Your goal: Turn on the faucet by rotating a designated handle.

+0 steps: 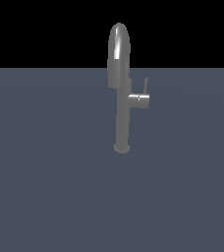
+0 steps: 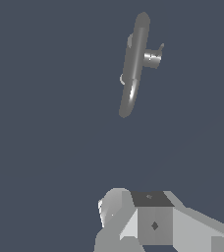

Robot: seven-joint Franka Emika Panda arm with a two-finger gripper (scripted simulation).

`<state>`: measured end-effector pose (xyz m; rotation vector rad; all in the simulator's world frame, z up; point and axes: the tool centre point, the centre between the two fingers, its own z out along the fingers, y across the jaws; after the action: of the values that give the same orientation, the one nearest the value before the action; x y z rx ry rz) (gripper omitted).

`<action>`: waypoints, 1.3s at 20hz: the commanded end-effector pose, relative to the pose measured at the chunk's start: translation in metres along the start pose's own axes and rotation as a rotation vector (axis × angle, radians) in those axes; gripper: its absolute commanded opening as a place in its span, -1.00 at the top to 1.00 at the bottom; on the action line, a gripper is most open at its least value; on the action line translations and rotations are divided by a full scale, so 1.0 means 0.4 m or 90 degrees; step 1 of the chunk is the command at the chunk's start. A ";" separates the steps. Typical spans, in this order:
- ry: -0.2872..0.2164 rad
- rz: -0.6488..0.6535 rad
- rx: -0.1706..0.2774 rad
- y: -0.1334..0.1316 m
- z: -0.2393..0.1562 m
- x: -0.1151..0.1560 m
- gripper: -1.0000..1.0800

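Upright, faucet [image 1: 121, 106] on floor; handle [image 1: 145, 85] vertical; tool [image 2: 148, 221] well apart.

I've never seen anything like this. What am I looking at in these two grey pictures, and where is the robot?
These are computer-rendered pictures of a simulated robot arm, not photographs. The exterior view comes from a camera off the arm. It shows a faucet standing upright on a flat grey surface, with a thin handle rising from a short stub on the exterior view's right. The arm itself does not appear there. The wrist view comes from a camera on the arm's wrist, looking toward the same faucet from a distance. The pale blocky shapes at the edge are part of the gripper. Its fingertips are not visible, so I cannot tell whether it is open. It touches nothing.
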<state>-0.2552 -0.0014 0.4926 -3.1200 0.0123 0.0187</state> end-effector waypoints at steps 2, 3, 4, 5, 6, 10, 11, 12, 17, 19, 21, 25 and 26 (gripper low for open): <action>0.000 0.000 0.000 -0.001 0.000 0.000 1.00; -0.001 0.001 0.001 0.000 0.000 0.001 1.00; -0.002 0.002 0.002 0.000 0.000 0.003 1.00; -0.003 0.004 0.004 0.000 0.000 0.005 1.00; -0.005 0.007 0.006 0.000 0.000 0.008 1.00; -0.017 0.021 0.021 -0.001 0.000 0.027 1.00; -0.021 0.026 0.025 -0.001 0.000 0.033 1.00; -0.026 0.032 0.031 -0.001 0.000 0.040 1.00; -0.056 0.069 0.066 0.000 0.002 0.087 1.00; -0.071 0.087 0.085 0.002 0.003 0.110 1.00; -0.088 0.109 0.105 0.005 0.006 0.137 1.00; -0.125 0.155 0.150 0.013 0.014 0.194 1.00; -0.135 0.166 0.161 0.016 0.017 0.208 1.00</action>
<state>-0.1809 -0.0067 0.4863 -2.8592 0.3485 0.2942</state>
